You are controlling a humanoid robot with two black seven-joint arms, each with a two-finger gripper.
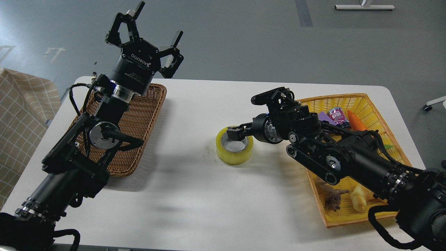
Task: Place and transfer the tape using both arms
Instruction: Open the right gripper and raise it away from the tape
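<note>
The tape (234,150), a yellow translucent roll with a grey-white core, lies flat on the white table (195,195) near its middle. My right gripper (236,132) comes in from the right and hovers just over the roll's far-right rim. Its fingers look parted, one finger pad (231,134) sits over the core hole, and it holds nothing. My left gripper (157,21) is raised high at the back left above the brown basket, open and empty, far from the tape.
A brown wicker basket (141,115) lies at the left under my left arm. A yellow basket (369,101) at the right holds a purple block (325,118), a can (338,115), a carrot (356,121) and other small items. A checked cloth (21,115) hangs at the far left.
</note>
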